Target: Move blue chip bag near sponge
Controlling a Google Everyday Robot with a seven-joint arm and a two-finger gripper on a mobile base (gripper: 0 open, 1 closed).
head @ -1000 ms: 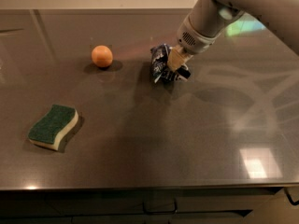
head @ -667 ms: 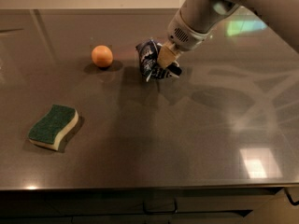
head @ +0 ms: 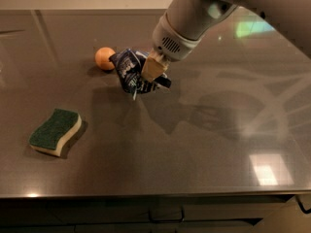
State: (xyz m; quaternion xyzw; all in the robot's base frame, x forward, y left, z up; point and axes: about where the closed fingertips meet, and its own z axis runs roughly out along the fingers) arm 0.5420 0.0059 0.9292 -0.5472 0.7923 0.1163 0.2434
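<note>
The blue chip bag (head: 129,72) is dark navy with white label panels and hangs crumpled just above the dark countertop, right of the orange ball. My gripper (head: 154,74) comes down from the upper right and is shut on the bag's right side; a tan finger (head: 151,68) shows against the foil. The sponge (head: 55,131), green on top with a cream base, lies flat at the left front of the counter, well apart from the bag and down-left of it.
An orange ball (head: 104,58) sits just left of the bag, close to it. The grey countertop (head: 204,149) stretches to the right and front, with its front edge near the bottom. My arm crosses the upper right.
My gripper has carried the blue chip bag leftward and toward the front, lifted off the counter. The bag now sits close beside the orange ball. The sponge and ball have not moved.
</note>
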